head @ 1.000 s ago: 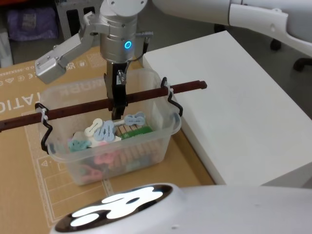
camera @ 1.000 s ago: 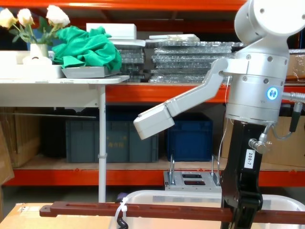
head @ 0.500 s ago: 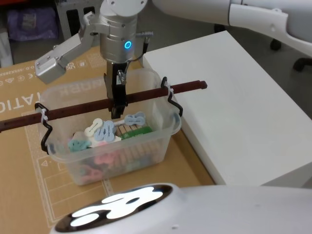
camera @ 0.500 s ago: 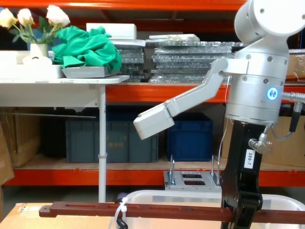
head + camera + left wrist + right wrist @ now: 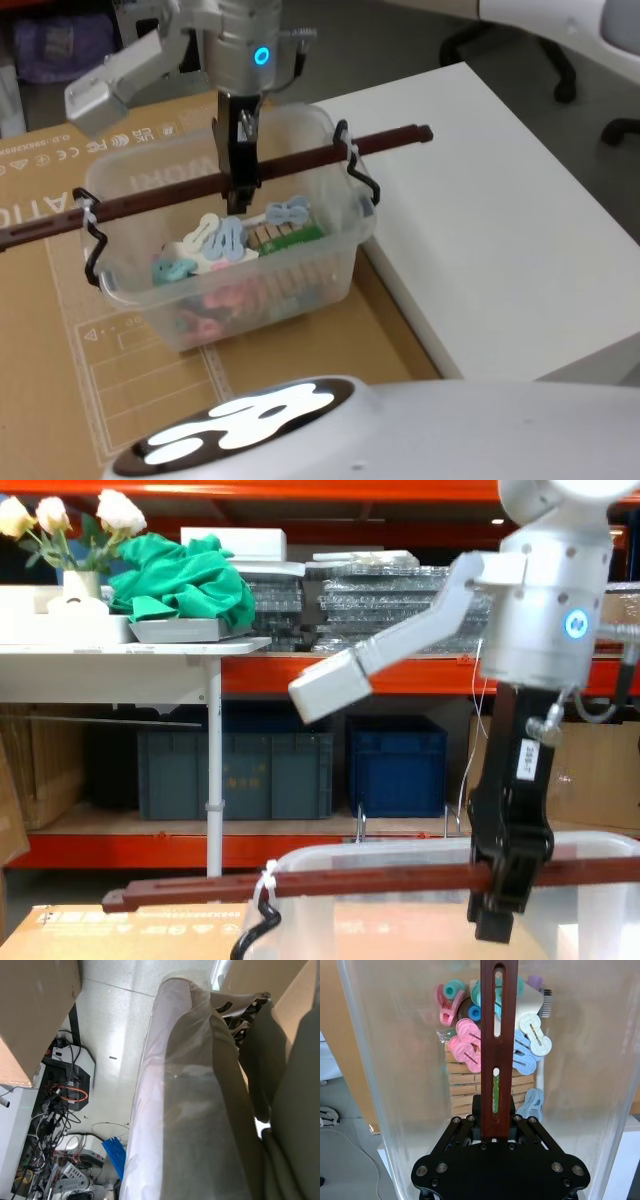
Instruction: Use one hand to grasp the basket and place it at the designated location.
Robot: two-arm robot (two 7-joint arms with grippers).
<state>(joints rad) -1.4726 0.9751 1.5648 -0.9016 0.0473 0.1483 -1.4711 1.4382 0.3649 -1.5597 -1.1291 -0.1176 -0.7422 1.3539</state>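
The right arm reaches in from the upper right, its white upper link (image 5: 560,8) high over the worktop. Its silver wrist (image 5: 240,40), with a glowing blue ring (image 5: 262,56), points straight down. A pale boxy link (image 5: 105,88) juts from the wrist toward the robot's left. Below the wrist hangs the black forearm (image 5: 520,780) with a white tag (image 5: 527,761). The right claw (image 5: 237,200) points down, its fingers clamped on the bar handle (image 5: 330,155) of the basket (image 5: 300,285).

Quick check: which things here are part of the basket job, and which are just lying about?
Job: basket; its brown bar handle; right gripper, shut on the handle; white table beside it, possibly the drop spot.
Lying about: blue crates; green cloth; flowers; plastic clips inside the basket.
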